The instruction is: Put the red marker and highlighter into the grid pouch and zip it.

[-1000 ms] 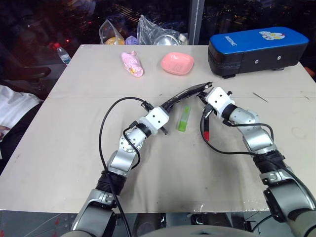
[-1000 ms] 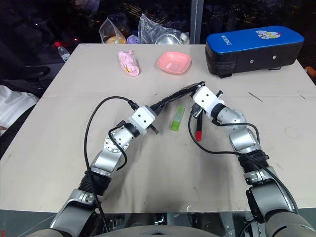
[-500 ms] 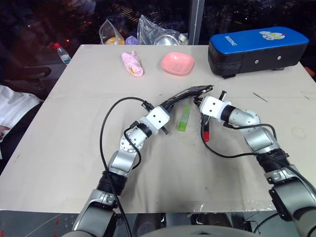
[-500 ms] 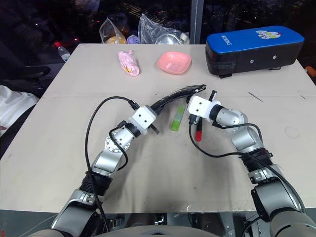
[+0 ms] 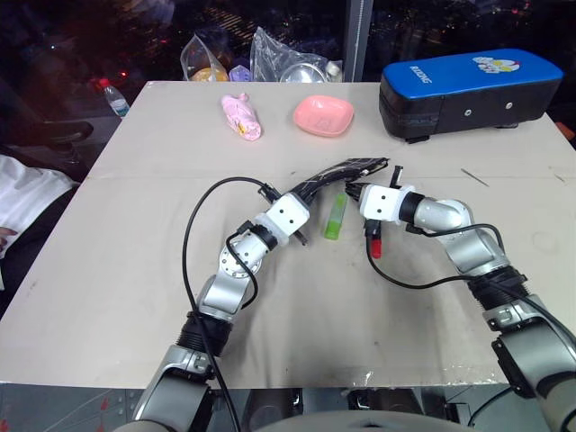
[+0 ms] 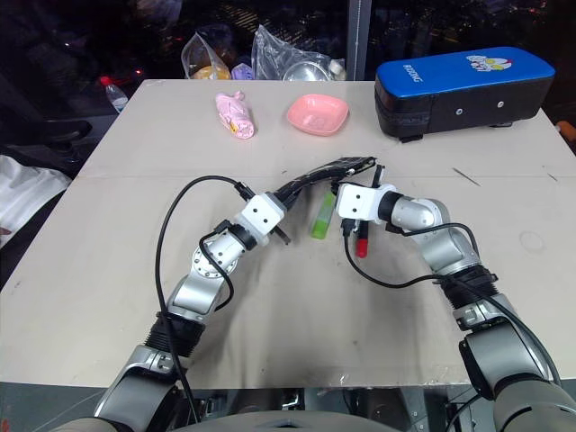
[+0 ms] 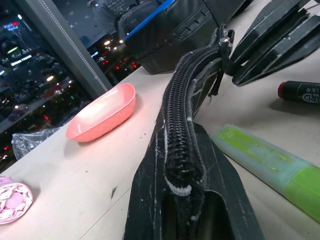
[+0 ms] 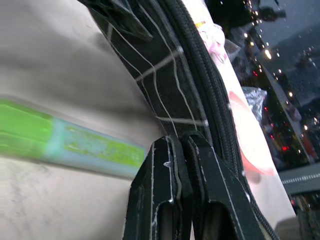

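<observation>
The grid pouch [image 5: 346,171] hangs edge-up just above the worktop [image 5: 126,270], stretched between the two tools, zipper line on top and no real mouth showing between its sides. The left tool [image 5: 304,191] is clamped on the near end of the pouch, and the right tool [image 5: 364,191] is pinched tight on the far end, right by the zipper. Underneath, the lime-green highlighter [image 5: 336,218] lies flat on the worktop, just beside the pouch, and the red marker [image 5: 376,243] lies close to the right wrist; neither is inside. So nothing is packed yet, by the look of it. The risk: both tools are busy with fabric, so no tool is free for a pen, and letting go of one end could let the pouch flop down onto the highlighter. A pull on the zipper could also slip off the small tab. Further back sit a pink dish [image 5: 322,115] and a big blue-and-black case [image 5: 468,90].
</observation>
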Motion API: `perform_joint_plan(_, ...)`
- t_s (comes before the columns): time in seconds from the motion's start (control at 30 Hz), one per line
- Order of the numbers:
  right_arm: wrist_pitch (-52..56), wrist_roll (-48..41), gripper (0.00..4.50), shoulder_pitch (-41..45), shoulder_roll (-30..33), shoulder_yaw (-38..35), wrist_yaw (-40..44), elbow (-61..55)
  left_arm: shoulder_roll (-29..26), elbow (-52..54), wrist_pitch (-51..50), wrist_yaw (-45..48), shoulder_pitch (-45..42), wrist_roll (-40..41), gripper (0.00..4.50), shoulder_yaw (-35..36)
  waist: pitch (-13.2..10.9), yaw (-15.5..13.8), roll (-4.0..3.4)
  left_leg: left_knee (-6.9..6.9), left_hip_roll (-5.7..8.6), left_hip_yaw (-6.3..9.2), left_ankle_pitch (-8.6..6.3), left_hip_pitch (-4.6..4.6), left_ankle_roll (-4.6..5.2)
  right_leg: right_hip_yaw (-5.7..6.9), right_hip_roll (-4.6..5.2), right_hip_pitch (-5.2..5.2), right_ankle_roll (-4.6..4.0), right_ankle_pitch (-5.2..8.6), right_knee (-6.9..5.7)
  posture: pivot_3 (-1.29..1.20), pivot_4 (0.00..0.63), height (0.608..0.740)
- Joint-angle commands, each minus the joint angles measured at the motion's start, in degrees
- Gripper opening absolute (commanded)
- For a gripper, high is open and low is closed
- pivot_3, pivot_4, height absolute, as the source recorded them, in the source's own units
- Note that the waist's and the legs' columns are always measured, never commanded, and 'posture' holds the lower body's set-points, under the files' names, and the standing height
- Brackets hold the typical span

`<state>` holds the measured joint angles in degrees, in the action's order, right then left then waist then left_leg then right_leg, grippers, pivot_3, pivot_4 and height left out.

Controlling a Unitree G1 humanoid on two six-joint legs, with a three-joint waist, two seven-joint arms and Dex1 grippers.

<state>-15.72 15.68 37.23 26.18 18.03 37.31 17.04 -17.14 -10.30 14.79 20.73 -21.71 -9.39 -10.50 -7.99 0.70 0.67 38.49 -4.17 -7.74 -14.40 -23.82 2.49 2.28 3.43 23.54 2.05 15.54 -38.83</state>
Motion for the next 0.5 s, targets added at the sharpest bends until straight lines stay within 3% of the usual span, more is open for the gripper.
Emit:
perform_joint_plan(0.03,-2.4,0.0,0.12,1.5,-0.4,0.6,0.7,-2.4,0.3,2.4,0.2,-0.5,-0.4,0.2,0.0,0.6,0.0,0.0,0.0,0.0,0.0,0.0,0.0,0.0,0.0,0.0,0.0,0.0,0.0,0.0,0.0,0.0,0.15,0.74)
perform_joint_plan(0.5,-3.3,-0.2,0.12,1.3,-2.0,2.1,3.7,-5.6,0.6,1.9,0.5,-0.2,-0.5,0.0,0.0,0.8,0.0,0.0,0.0,0.0,0.0,0.0,0.0,0.0,-0.01,0.0,0.0,0.0,0.0,0.0,0.0,0.0,0.15,0.74)
